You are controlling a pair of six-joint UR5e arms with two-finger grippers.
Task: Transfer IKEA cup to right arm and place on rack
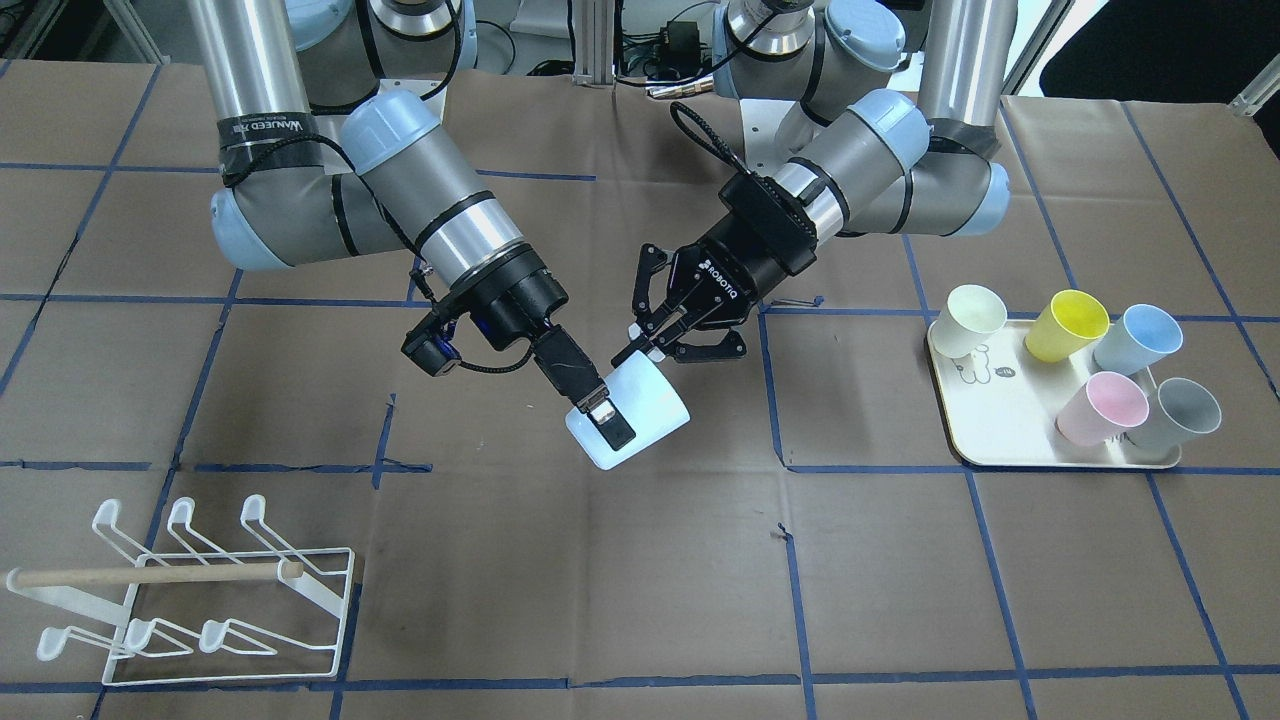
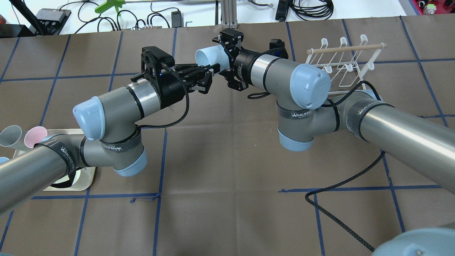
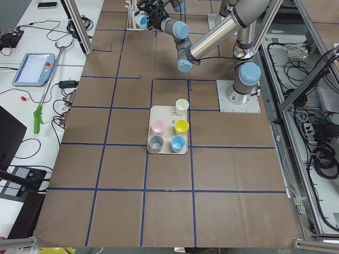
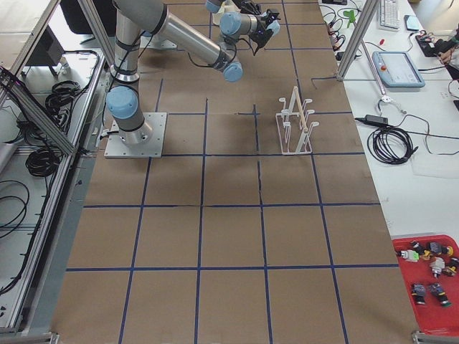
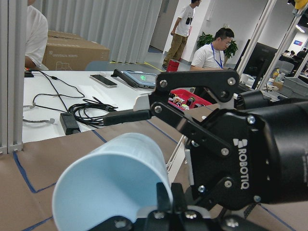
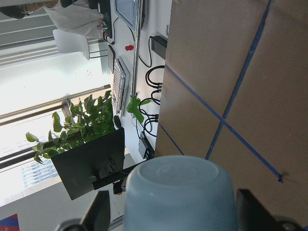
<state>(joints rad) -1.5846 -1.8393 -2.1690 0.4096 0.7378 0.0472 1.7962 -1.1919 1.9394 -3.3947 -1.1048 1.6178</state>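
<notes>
A pale blue IKEA cup (image 1: 648, 402) hangs on its side above the table's middle, between the two arms. My left gripper (image 1: 648, 345) is shut on its rim; the left wrist view has one finger at the rim of the cup (image 5: 110, 178). The right gripper (image 1: 608, 425) straddles the cup's base end, its jaws open. In the right wrist view the cup (image 6: 178, 192) sits between the fingers (image 6: 102, 211), with a small gap on one side. The white wire rack (image 1: 200, 600) with its wooden bar stands on the table on the right arm's side, apart from both grippers.
A cream tray (image 1: 1000, 425) on the left arm's side holds several cups: cream (image 1: 972, 318), yellow (image 1: 1066, 325), blue (image 1: 1138, 338), pink (image 1: 1103, 408), grey (image 1: 1178, 413). A black cable (image 2: 337, 209) trails over the brown paper near the right arm. People stand beyond the table's end.
</notes>
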